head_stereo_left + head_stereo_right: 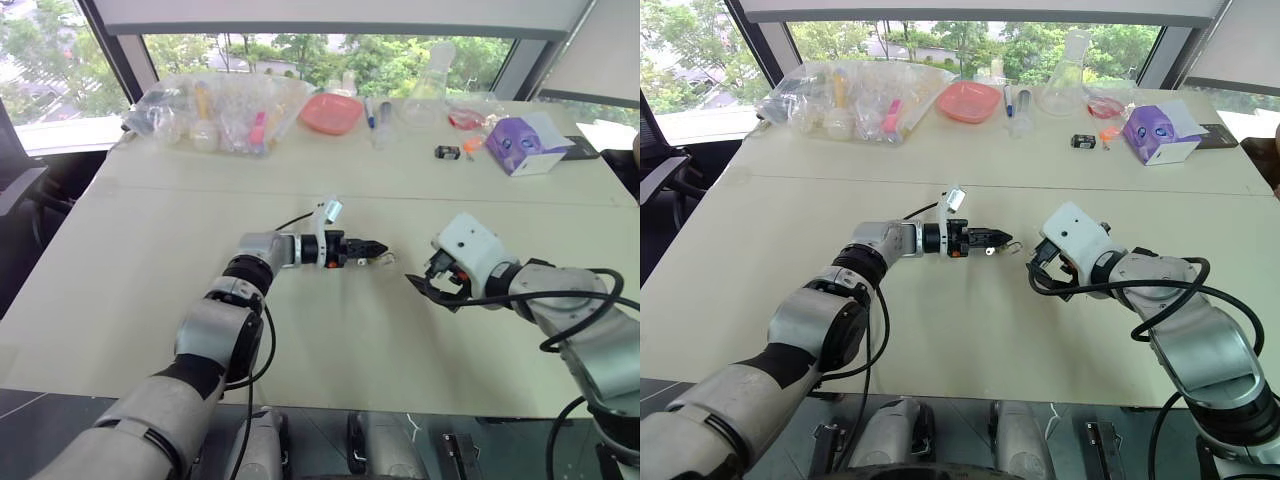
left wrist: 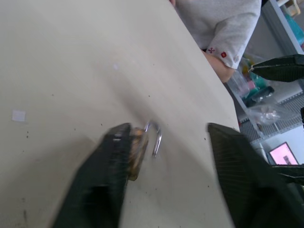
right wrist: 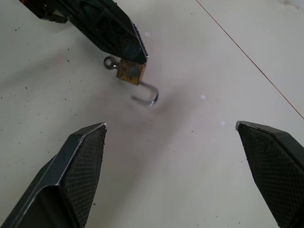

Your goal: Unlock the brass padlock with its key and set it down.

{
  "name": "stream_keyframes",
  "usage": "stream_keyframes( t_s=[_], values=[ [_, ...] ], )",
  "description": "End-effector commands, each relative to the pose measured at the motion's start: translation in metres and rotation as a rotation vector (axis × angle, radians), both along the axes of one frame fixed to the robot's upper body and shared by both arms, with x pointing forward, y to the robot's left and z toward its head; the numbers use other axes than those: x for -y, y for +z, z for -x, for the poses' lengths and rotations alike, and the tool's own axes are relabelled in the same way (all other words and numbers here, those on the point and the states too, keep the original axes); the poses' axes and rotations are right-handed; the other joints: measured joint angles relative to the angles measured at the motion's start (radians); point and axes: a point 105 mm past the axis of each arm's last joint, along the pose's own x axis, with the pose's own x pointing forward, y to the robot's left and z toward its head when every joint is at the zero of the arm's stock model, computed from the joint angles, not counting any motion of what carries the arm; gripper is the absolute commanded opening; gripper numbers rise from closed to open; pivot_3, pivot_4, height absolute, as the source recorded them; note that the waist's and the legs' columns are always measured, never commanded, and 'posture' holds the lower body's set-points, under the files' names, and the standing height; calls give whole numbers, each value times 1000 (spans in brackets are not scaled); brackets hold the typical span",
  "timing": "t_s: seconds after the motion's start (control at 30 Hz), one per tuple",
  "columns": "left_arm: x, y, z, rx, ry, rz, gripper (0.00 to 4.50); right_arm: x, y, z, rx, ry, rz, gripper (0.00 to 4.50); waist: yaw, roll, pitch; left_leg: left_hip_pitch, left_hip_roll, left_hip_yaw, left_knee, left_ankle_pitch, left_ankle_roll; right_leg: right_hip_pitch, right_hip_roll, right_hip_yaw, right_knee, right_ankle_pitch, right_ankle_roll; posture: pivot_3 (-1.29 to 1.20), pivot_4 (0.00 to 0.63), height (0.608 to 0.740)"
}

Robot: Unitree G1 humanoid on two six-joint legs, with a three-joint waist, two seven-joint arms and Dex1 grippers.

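The lock is open and being put down

The left tool (image 2: 166,142) has its fingers spread, and the brass padlock (image 3: 129,71) sits against one finger, low over the surface (image 1: 330,340). Its silver hook hangs swung out, so the lock looks undone, with a small key (image 3: 110,61) at its end. The right tool (image 3: 171,130) waits just beside it, spread wide and pinching nothing. Next, I think the left tool must pull away gently so the lock stays lying there.
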Motion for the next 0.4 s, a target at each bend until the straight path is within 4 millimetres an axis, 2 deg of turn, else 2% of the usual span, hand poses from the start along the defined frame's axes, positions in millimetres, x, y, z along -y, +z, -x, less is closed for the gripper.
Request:
stream_keyframes(
  t_s=[0.03, 0.13, 0.27, 0.4],
  values=[
    [-17, -2, -14, 137, 46, -159, 4449, -3, 10, 0, 52, 13, 3, 4500, 1, 0, 0, 0, 0, 0, 0, 0, 0, 0, 0, 0, 0, 0, 0, 0, 150, 733],
    [-34, 0, -21, 242, 62, -218, 4449, -3, 10, 1, 54, 14, 7, 4500, -8, 0, 0, 1, 0, 0, 0, 0, 0, 1, 0, 0, 0, 0, 0, 0, 150, 733],
    [-71, 45, -27, 421, 107, -112, 4449, -3, 11, -3, 75, 1, -17, 4500, -29, 0, 0, 2, 2, 0, -1, 0, 0, -1, 1, 1, 2, 0, 0, 0, 150, 733],
    [-91, 66, -14, 497, 173, -63, 4449, -8, 8, -9, 89, -11, -66, 4500, -21, 0, 0, 1, 2, 0, -1, 4, -6, -1, 1, 1, 3, 0, -1, 0, 150, 733]
  ],
)
